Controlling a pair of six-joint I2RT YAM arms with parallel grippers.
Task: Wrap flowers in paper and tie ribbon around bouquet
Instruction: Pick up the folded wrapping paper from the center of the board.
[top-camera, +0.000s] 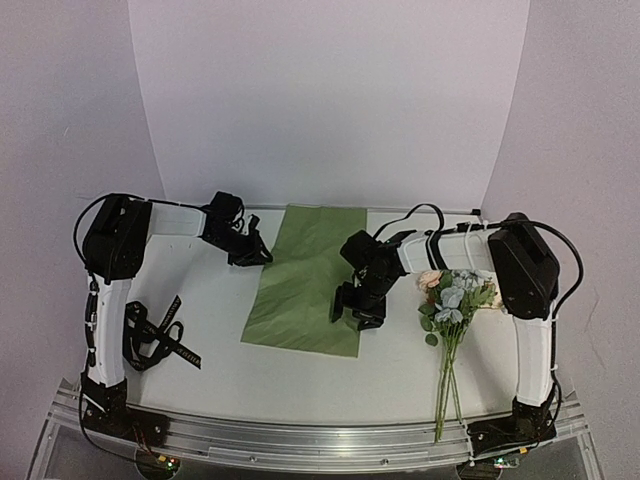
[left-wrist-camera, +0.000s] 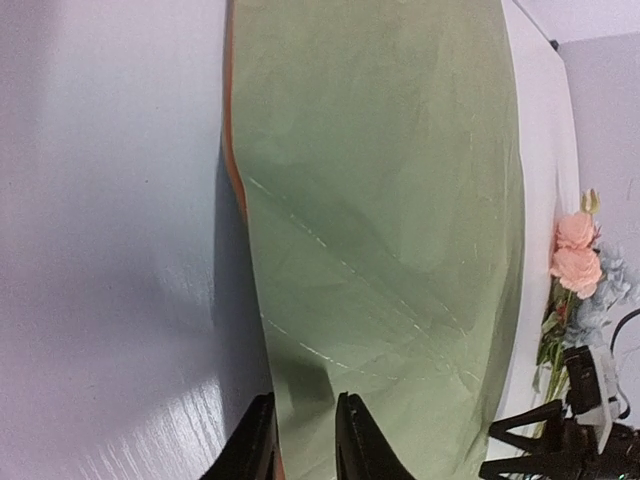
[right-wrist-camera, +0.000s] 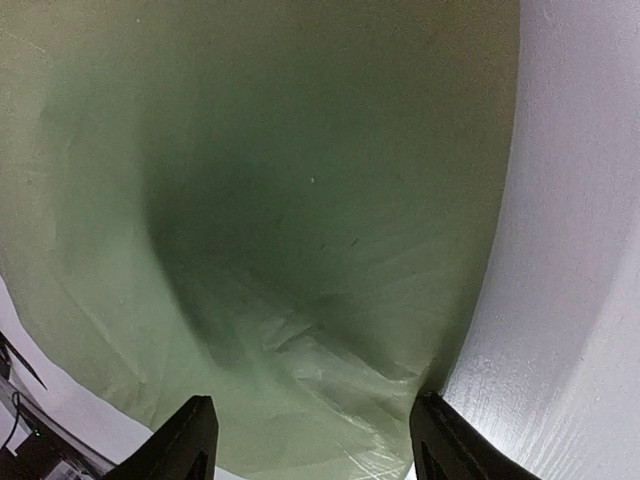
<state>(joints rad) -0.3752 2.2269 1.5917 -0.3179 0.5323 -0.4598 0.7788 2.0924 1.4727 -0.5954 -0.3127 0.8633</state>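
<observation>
Sage-green paper (top-camera: 305, 280), orange underside; peach, pale-blue flowers (top-camera: 455, 293); black ribbon (top-camera: 160, 335)

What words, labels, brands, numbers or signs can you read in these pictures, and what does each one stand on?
No text can be quoted.
On the ribbon: small white lettering on black, too small to read in the top view.
On the paper: no print in any view, only creases.
On the flowers: no tag or label shows.
Nothing else in the three views bears text that can be read.
</observation>
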